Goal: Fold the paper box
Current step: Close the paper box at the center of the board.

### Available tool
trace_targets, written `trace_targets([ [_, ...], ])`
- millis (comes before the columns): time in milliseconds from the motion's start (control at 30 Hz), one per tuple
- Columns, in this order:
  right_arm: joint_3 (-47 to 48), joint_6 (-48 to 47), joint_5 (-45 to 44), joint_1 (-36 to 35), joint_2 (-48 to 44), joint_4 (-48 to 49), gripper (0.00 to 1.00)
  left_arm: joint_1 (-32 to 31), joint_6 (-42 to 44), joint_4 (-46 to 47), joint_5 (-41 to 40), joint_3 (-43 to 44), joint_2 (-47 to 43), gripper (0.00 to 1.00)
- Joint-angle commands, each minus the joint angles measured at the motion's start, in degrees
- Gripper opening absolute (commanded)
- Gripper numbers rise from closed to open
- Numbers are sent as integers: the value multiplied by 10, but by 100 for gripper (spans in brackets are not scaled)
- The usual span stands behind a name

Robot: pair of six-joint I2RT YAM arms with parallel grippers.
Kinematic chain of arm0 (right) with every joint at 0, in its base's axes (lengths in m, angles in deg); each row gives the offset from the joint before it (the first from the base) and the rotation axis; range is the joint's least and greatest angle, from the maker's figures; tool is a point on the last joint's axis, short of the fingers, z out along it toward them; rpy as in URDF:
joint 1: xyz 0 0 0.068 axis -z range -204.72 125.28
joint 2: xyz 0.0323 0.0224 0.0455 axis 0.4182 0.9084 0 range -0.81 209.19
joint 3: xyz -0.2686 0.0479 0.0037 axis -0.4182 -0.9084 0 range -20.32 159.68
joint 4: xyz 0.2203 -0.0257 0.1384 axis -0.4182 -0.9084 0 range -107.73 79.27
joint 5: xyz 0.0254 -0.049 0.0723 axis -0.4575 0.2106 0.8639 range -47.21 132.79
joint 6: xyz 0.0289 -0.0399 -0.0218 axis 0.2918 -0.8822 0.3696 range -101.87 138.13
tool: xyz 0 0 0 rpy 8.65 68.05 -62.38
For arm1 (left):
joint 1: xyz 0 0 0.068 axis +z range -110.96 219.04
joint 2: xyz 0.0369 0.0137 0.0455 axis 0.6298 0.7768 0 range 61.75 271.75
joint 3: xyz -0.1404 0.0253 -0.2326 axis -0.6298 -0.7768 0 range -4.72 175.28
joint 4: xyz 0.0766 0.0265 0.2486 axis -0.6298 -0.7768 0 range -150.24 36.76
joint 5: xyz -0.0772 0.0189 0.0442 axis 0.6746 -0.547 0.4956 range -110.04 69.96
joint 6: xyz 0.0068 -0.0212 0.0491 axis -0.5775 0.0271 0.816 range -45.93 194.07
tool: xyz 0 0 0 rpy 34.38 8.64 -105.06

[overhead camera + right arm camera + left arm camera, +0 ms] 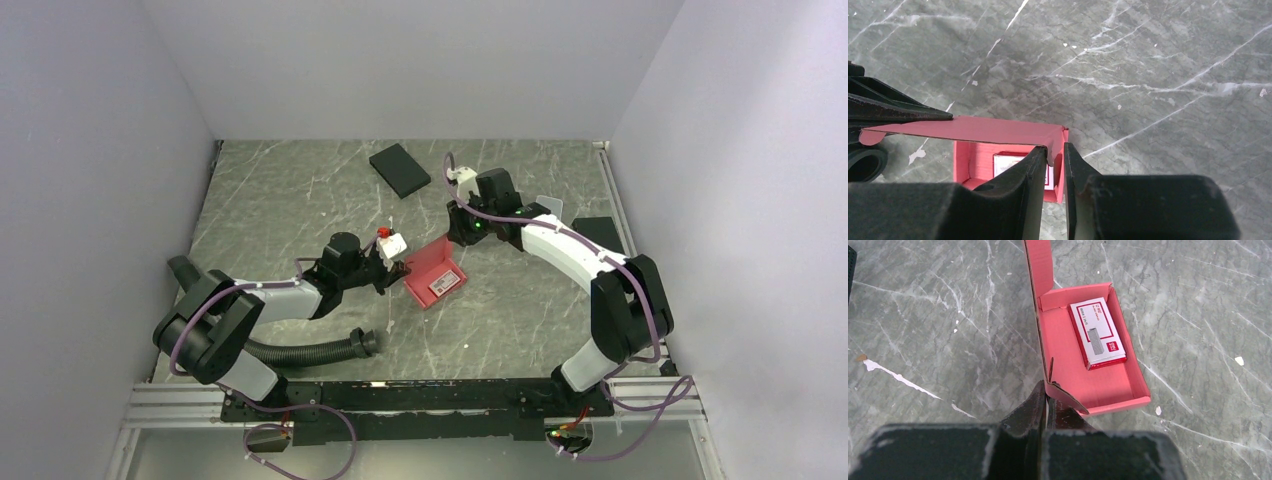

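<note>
The pinkish-red paper box (435, 275) sits mid-table as an open tray with its lid raised. In the left wrist view the tray (1088, 385) holds a small red-and-white carton (1097, 334), and the lid stands upright along its left side. My left gripper (1048, 399) is shut on the lid's near end flap. In the right wrist view the lid (978, 130) spans over the tray. My right gripper (1055, 156) straddles the lid's other end flap and the tray's end wall, its fingers a narrow gap apart. The top view shows my left gripper (398, 268) and my right gripper (462, 235) at opposite ends of the box.
A black flat box (400, 169) lies at the back centre. A black corrugated hose (310, 350) lies near the left arm's base. A dark flat object (598, 232) sits at the table's right edge. Grey walls enclose three sides.
</note>
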Motion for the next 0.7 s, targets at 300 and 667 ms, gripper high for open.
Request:
trace_targets([
  [300, 31, -9, -16, -8, 1, 0, 0, -3, -1, 6, 11, 18, -19, 0],
  [667, 39, -4, -27, -12, 3, -11, 25, -3, 3, 2, 7, 20, -20, 0],
])
